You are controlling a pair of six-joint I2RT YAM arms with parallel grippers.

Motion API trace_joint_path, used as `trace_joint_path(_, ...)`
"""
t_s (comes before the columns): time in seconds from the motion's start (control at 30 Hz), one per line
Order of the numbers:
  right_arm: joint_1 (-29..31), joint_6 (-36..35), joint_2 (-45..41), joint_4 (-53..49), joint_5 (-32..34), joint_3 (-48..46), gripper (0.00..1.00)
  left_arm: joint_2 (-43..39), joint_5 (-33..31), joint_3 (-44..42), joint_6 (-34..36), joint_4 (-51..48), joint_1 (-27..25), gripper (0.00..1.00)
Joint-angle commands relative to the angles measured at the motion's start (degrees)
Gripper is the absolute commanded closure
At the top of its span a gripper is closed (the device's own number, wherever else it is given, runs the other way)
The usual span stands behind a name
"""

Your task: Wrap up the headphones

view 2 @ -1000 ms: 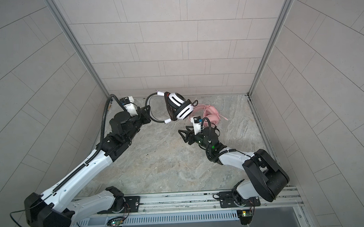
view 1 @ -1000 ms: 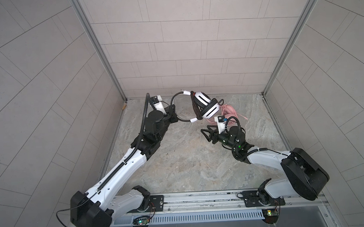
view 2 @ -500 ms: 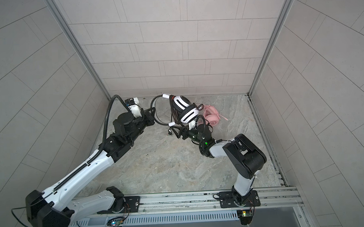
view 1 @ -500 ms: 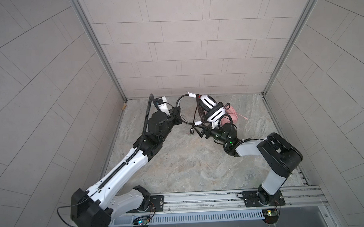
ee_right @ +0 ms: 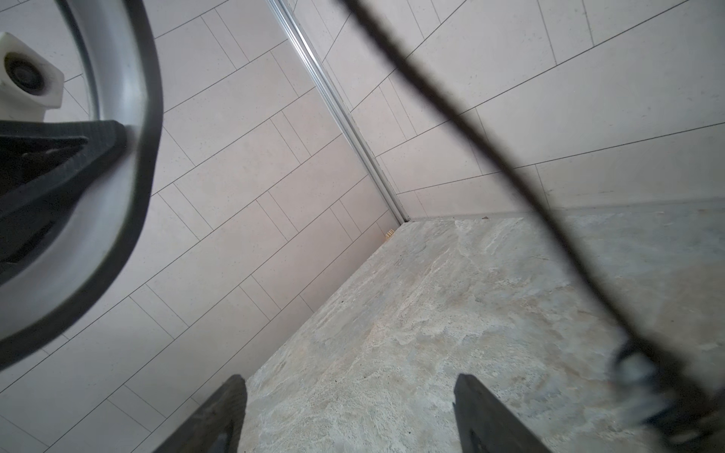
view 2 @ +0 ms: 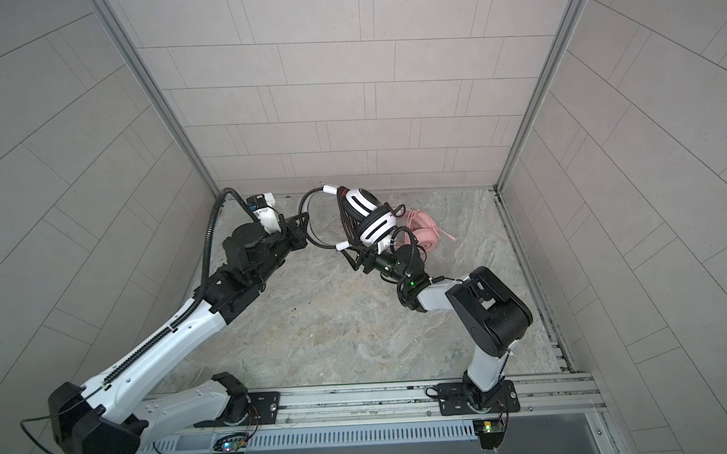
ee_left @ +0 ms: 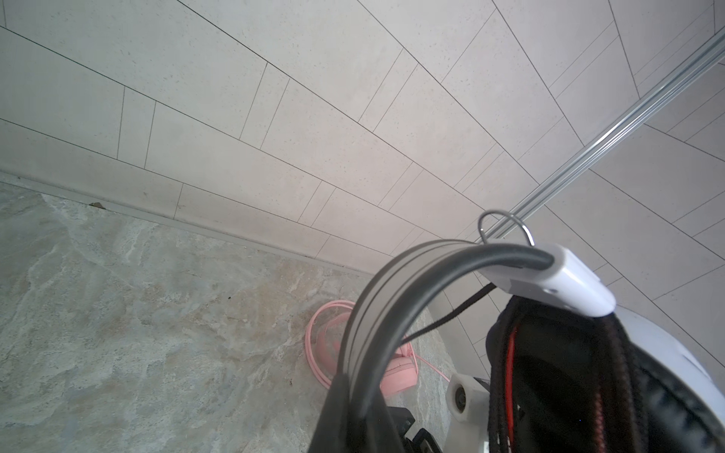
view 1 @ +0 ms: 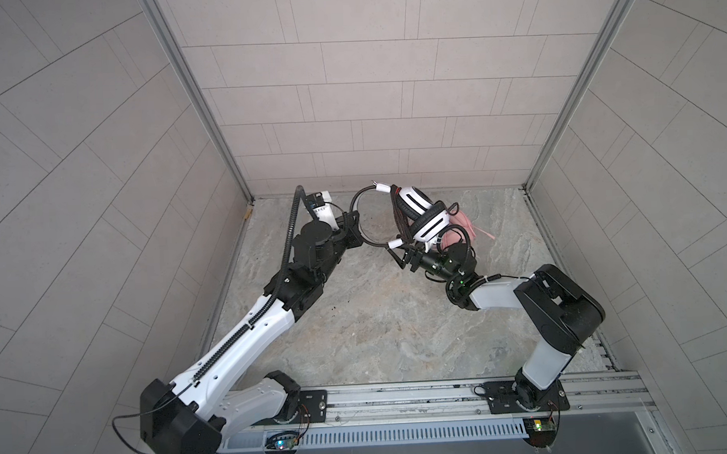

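The white-and-black headphones (view 1: 420,212) (view 2: 370,219) hang in the air near the back wall, with black cable (view 1: 398,218) looped round the ear cups. My left gripper (view 1: 356,233) (view 2: 303,230) (ee_left: 353,396) is shut on their wire headband (view 1: 363,213) (ee_left: 376,313). My right gripper (view 1: 403,255) (view 2: 356,258) (ee_right: 349,392) is open just below the ear cups, with nothing between its fingers. A black cable strand (ee_right: 470,137) runs past the outside of one finger. The pink headphones (view 1: 464,233) (view 2: 425,234) (ee_left: 325,353) lie on the floor behind, partly hidden.
Tiled walls (view 1: 369,90) close in the back and both sides of the stone floor (view 1: 378,327). The arms' mounting rail (view 1: 401,397) runs along the front edge.
My right arm has folded in and brought its gripper up under the white-and-black headphones, with the jaws still open. My left gripper has kept its hold and shifted the headset slightly right.
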Motion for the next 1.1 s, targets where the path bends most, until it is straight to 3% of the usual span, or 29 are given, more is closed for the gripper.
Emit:
trace_joint_path(0.0, -0.86, -1.41, -2.06, -1.62, 1.04, -1.12, 0.16, -2.09, 0.76, 3.30, -2.69, 5.23, -0.38, 1.00)
trace_joint_path(0.63, -1.34, -0.24, -0.28, -4.19, -0.74, 1.37, 0.21, -2.54, 1.36, 3.35, -3.12, 4.78, -1.80, 1.00)
trace_joint_path(0.7, -1.33, 0.18, 0.36, -3.98, -1.06, 1.67, 0.26, -2.53, 1.31, 3.48, -3.22, 4.79, -2.02, 1.00)
trace_joint_path(0.73, -1.33, 0.45, 0.73, -3.74, -1.42, 1.89, 0.33, -2.53, 1.29, 3.56, -3.24, 4.76, -2.02, 1.00)
trace_joint_path(0.83, -1.32, 1.44, 1.17, -2.59, -2.08, 1.65, 0.69, -2.62, 0.44, 3.61, -2.84, 4.73, -2.10, 1.00)
trace_joint_path(0.87, -1.33, 1.83, 1.23, -2.14, -2.14, 1.29, 0.76, -2.81, -0.43, 3.63, -2.59, 4.63, -2.10, 1.00)
trace_joint_path(1.07, -1.24, 5.13, 1.18, 1.30, -3.34, -1.59, 0.79, -3.28, -9.02, 3.03, 2.12, 4.79, -2.12, 1.00)
